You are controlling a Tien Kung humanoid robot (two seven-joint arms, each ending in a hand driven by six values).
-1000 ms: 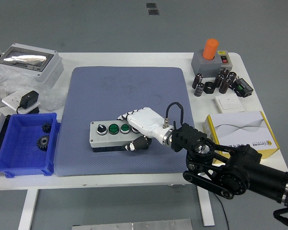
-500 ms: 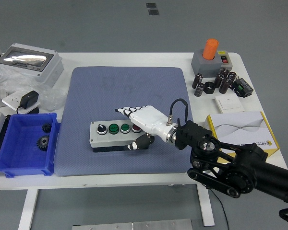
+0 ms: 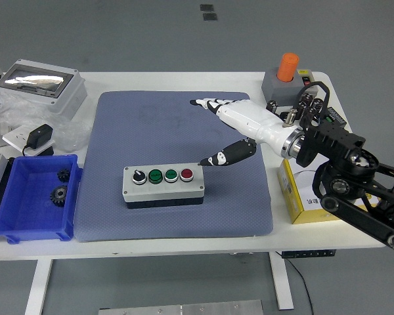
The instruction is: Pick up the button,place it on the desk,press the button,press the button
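The grey button box (image 3: 163, 186) lies on the blue-grey mat (image 3: 174, 131), near its front. It carries a black knob, two green buttons and a red button (image 3: 186, 174) in a row. My right hand (image 3: 218, 131) is white with black fingertips. It is open and empty, raised above the mat to the right of and behind the box, with fingers pointing left and the thumb hanging toward the box's right end. The left arm is out of view.
A blue bin (image 3: 33, 197) with gears stands at the left front. A grey enclosure (image 3: 36, 87) and an adapter (image 3: 39, 140) sit at back left. An orange-capped grey box (image 3: 287, 77), black capacitors (image 3: 295, 111) and a yellow-edged box (image 3: 302, 190) are on the right.
My right hand has let go of the button box, lifted off it and moved up and to the right, opening its fingers. The box stays on the mat.
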